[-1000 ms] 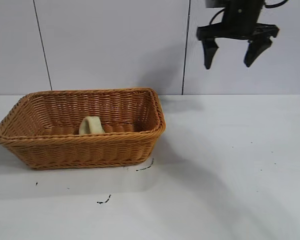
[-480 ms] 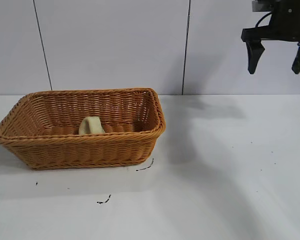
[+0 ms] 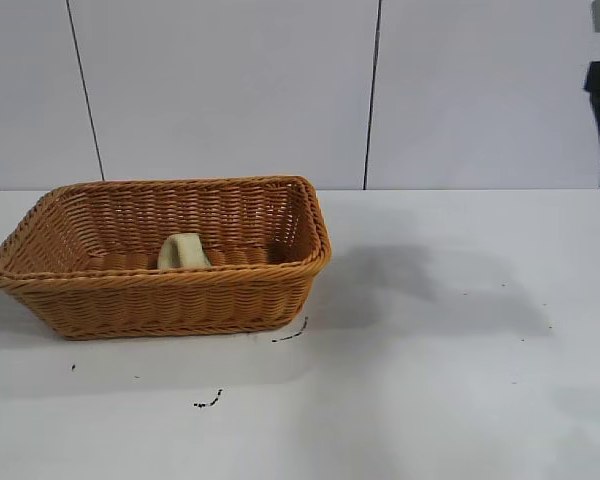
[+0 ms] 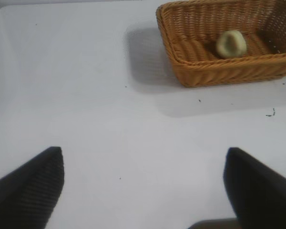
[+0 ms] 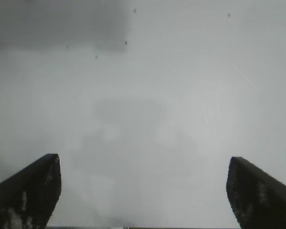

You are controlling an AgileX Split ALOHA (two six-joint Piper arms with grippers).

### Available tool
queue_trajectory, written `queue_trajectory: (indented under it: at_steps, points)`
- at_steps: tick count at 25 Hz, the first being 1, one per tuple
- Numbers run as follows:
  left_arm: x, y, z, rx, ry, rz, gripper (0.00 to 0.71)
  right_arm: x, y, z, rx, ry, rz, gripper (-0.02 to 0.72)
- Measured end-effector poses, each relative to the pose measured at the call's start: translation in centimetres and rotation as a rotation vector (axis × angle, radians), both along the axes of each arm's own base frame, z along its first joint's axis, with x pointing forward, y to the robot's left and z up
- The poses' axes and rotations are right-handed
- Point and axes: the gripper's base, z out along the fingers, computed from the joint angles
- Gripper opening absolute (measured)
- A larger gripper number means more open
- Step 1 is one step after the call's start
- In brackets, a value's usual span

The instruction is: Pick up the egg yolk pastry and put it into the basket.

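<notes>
On the left half of the white tabletop (image 3: 430, 400) sat the large rectangular orange-brown woven wicker basket (image 3: 160, 300), flaring sides, braided rim. The small pale yellow-cream dome-shaped egg yolk pastry (image 3: 182, 251) lay inside it on the basket floor, near the middle, close to the front wall; the left wrist view showed it there too (image 4: 231, 44), dent facing up. A few small dark specks (image 3: 208, 403) marked the tabletop in front of the basket. Right end effector (image 5: 143, 191) was at the far right edge of the exterior view, raised above the tabletop, well apart from the basket; its fingers (image 5: 26, 191) were spread wide, holding nothing. Left end effector (image 4: 143, 188) hung over bare tabletop, well apart from the basket, released too, fingers (image 4: 28, 188) spread with nothing between them.
</notes>
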Motion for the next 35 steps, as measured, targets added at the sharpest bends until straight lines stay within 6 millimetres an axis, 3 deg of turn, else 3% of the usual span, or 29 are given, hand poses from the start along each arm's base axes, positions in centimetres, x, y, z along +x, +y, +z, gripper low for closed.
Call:
queue_trajectory:
  at_steps: [4, 10, 14, 18, 21, 26, 35]
  points:
    - [0.0, 0.0, 0.0, 0.000, 0.000, 0.000, 0.693, -6.7, 0.0, 2.0, 0.004, -0.088, -0.001, 0.676]
    - [0.0, 0.0, 0.0, 0.000, 0.000, 0.000, 0.693, -15.3, 0.2, 3.0, 0.035, -0.347, -0.002, 0.676]
    - [0.0, 0.0, 0.0, 0.000, 0.000, 0.000, 0.693, -20.3, 0.2, 2.1, 0.052, -0.573, -0.001, 0.676]
    - [0.0, 0.0, 0.0, 0.000, 0.000, 0.000, 0.693, -24.1, 0.2, -0.2, 0.054, -0.724, 0.002, 0.676]
    - [0.0, 0.0, 0.0, 0.000, 0.000, 0.000, 0.693, -26.1, 0.1, -1.3, 0.058, -0.779, -0.011, 0.676]
    - [0.0, 0.0, 0.0, 0.000, 0.000, 0.000, 0.693, -28.4, 0.0, -1.2, 0.057, -0.929, -0.026, 0.676]
    - [0.0, 0.0, 0.0, 0.000, 0.000, 0.000, 0.693, -29.0, 0.0, -1.2, 0.061, -0.967, -0.029, 0.676]
